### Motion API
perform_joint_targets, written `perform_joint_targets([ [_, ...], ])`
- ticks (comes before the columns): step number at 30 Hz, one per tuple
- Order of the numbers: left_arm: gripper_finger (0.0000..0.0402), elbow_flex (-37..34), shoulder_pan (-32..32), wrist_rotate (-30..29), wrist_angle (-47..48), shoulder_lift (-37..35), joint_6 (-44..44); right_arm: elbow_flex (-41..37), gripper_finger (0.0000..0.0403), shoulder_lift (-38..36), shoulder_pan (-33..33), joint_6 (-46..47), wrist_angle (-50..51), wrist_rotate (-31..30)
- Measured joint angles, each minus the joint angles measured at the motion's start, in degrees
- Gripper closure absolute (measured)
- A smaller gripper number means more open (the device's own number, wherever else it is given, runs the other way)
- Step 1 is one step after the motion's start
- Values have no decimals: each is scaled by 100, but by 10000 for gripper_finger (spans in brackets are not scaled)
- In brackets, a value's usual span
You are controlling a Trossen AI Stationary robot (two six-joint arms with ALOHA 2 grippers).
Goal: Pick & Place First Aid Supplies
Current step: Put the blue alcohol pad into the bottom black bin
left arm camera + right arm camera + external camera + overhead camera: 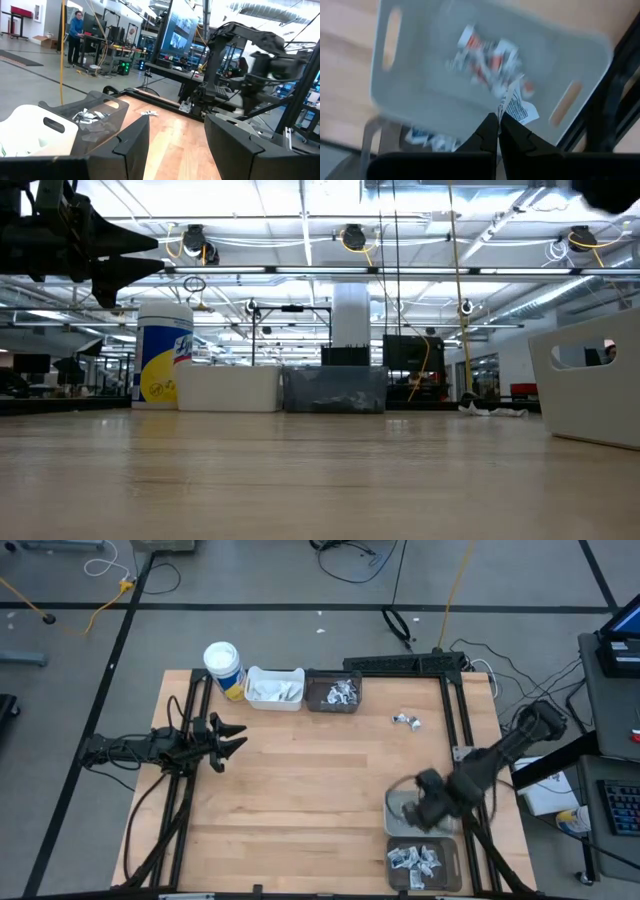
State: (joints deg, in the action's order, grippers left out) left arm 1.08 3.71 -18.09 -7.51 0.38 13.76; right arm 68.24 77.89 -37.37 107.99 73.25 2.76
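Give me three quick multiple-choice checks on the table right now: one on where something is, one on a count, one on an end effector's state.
1. Where is the right end effector?
A. over the grey plastic bin at the near right
B. beside the white cup with a yellow band
C. over the loose packets

2. How many rectangular bins stand side by side at the far edge?
A. one
B. two
C. four

3. What is the right end effector doing?
A. gaping open
B. shut on a small white printed packet
C. gripping the cup

Key: 1 A, the high view shows it above that bin. 2 B, a white plastic bin and a dark plastic bin. 3 B, the right wrist view shows the fingertips pinching the packet.
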Motion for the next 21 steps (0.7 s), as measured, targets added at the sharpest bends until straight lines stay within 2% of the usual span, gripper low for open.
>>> perform_joint_targets([
  [4, 206, 0, 0, 0, -2, 0, -1, 528, 403, 466, -706, 671, -10, -131],
  [9, 206, 0, -1, 0, -1, 0, -1, 1144, 403, 1121, -1261, 1177, -133, -131],
  [15, 206, 0, 0, 0, -2, 0, -1, 1782, 403, 1828, -1630, 1503, -412, -123],
  [21, 206, 0, 2, 0, -1, -1, -1, 1765, 403, 2174, -1805, 1721, -687, -109],
])
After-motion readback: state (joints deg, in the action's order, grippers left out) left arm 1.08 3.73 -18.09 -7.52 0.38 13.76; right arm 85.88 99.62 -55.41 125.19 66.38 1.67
